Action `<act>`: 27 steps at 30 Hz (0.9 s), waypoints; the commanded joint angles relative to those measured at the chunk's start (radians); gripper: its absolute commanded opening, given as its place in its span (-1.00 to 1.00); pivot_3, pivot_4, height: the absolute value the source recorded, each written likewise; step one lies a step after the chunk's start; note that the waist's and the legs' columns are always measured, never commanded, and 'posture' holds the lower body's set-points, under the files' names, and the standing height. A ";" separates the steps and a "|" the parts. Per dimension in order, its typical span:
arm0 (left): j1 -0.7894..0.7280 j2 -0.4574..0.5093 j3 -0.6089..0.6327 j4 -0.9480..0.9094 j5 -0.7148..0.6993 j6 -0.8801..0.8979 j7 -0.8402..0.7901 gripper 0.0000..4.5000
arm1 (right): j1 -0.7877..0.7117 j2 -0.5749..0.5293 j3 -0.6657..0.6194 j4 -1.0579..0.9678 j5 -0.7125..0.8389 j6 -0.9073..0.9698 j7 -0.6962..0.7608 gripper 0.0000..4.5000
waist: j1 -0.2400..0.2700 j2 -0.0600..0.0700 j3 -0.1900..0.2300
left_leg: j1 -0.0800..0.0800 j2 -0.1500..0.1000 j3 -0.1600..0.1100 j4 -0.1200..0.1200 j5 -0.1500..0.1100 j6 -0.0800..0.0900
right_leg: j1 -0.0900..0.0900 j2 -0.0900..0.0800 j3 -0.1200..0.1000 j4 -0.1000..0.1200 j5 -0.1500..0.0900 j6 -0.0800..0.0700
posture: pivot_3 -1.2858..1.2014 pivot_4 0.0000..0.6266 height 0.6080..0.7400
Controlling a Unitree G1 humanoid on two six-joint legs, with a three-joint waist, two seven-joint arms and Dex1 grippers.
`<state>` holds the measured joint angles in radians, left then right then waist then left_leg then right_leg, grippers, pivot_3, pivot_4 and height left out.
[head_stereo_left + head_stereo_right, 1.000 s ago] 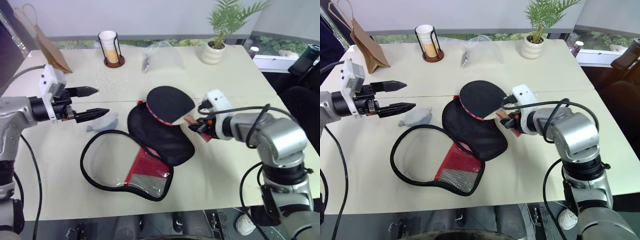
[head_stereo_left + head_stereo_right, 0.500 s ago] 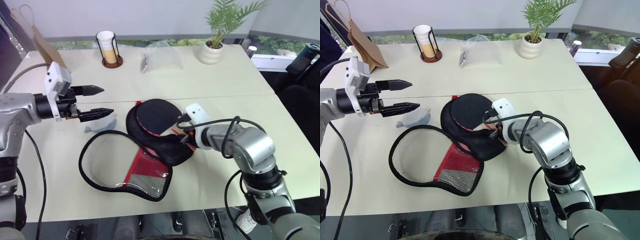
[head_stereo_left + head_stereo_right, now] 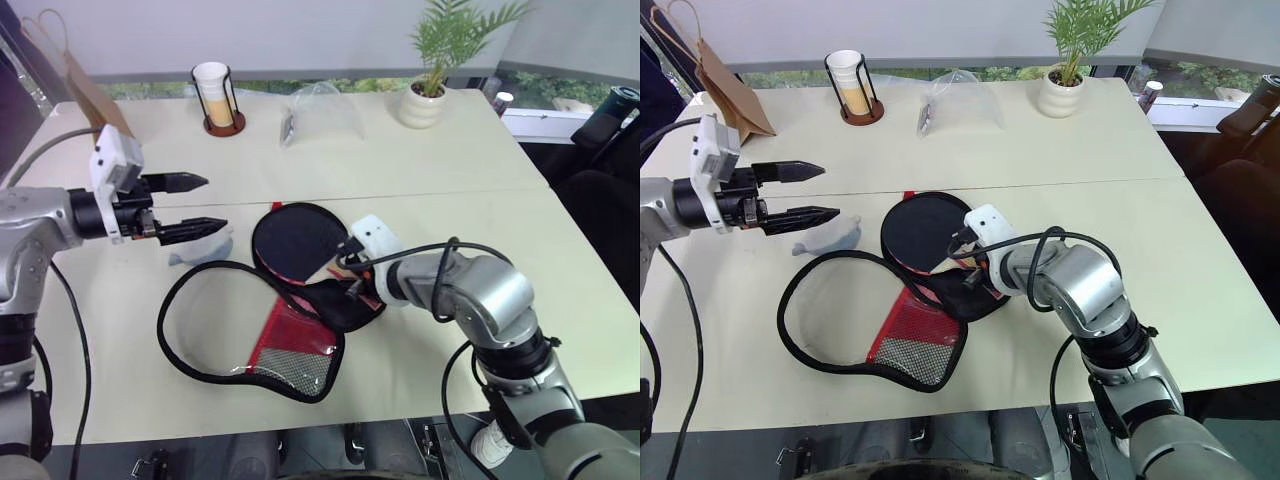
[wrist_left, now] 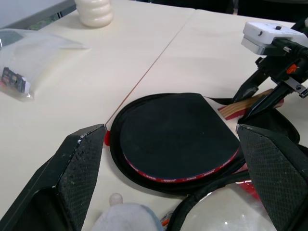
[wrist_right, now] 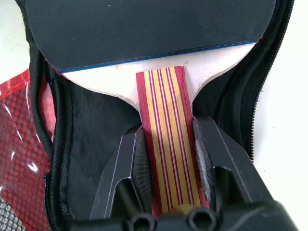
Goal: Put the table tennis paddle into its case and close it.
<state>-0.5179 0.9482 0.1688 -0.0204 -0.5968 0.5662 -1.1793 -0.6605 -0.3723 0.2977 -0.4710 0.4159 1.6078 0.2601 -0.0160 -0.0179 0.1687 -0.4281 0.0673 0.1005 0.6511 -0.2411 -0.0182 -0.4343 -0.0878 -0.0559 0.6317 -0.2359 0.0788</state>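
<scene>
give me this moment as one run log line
step: seating paddle in case | right gripper: shut on table tennis paddle handle | paddle blade: lying in open case | left gripper: open, off case | zip: not closed

We seem to be in an office or meeting room: two pale tables (image 3: pixel 440 150) pushed together, a potted plant (image 3: pixel 438 70) and a stack of paper cups in a holder (image 3: pixel 218 95) at the far edge, greenery behind the window, a paper bag (image 3: pixel 85 90) far left
</scene>
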 commanded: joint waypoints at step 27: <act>0.143 0.168 0.020 0.353 0.247 -0.480 -0.218 1.00 | -0.010 -0.391 -0.202 0.066 0.092 -0.643 0.508 0.97 | 0.000 0.000 0.000 | 0.001 0.001 0.001 -0.002 0.000 0.000 | -0.002 0.000 0.000 -0.001 -0.002 -0.003 | 0.03 -0.52 1.00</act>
<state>-0.3627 1.1156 0.1719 0.2813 -0.3890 0.1897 -1.3930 -0.6462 -0.7575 0.1054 -0.4110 0.5234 1.0218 0.7494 -0.0158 -0.0176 0.1690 -0.4275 0.0680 0.1019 0.6494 -0.2413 -0.0181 -0.4362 -0.0882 -0.0559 0.6308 -0.2376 0.0754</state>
